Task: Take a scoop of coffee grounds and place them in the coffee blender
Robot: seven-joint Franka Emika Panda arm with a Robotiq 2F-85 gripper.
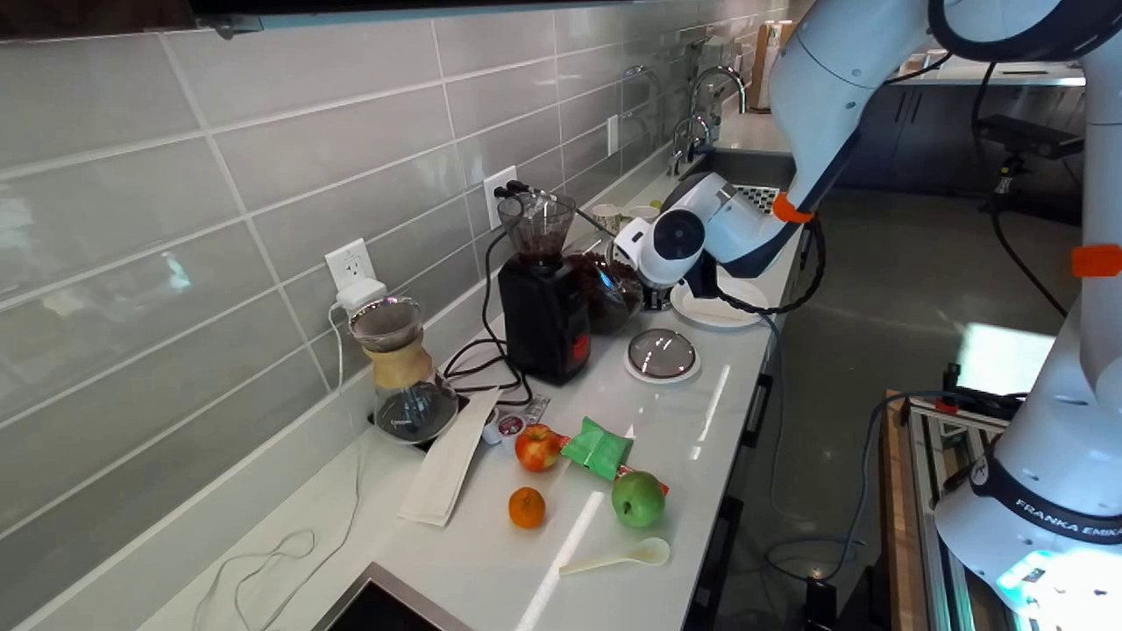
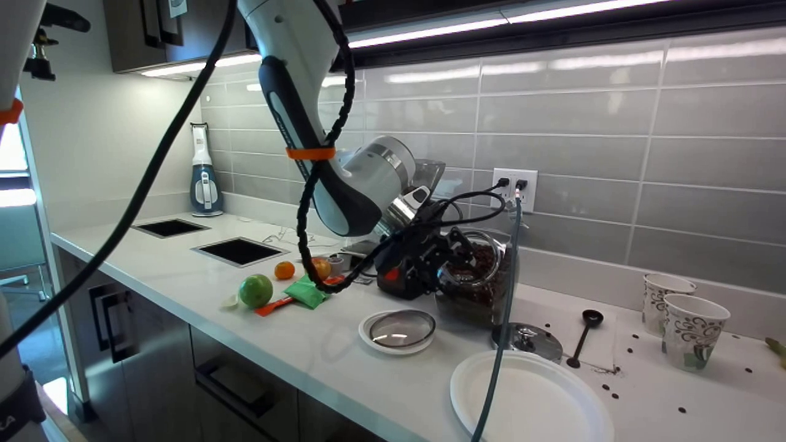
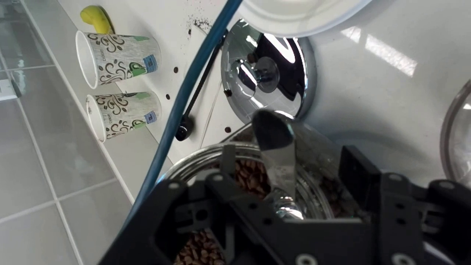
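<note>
Scoop (image 2: 584,337) lies on the counter (image 2: 651,393) toward the near side of an exterior view, between the lid (image 2: 529,341) and the cups (image 2: 694,331), its head toward the wall (image 2: 706,233). Nothing grips it, so if this is the tool meant, its part of the task is not begun. Loose beans (image 3: 175,69) dot the counter near it. Just beside its handle, the lid is off and set down: uncovering the jar (image 3: 209,154) is the one step that shows as done.

Beyond the lid stands the jar itself, well stocked with whole beans (image 3: 254,176) rather than grounds. The gripper (image 3: 290,162) is at its mouth, fingers (image 3: 358,176) well apart. Between them the wrist view shows a metal utensil (image 3: 279,162) slanting across the mouth; it may be a second spoon, and the reach looks aimed at it. Whether a finger touches it I cannot tell, but no firm hold shows.

Farthest is the blender (image 1: 543,324), upright just beside the jar. Its clear hopper (image 1: 530,219) has something dark brown at the bottom; I cannot tell whether that counts toward the task. Left to do, I judge: grip a tool, fill it, carry it over and tip it into the hopper.
</note>
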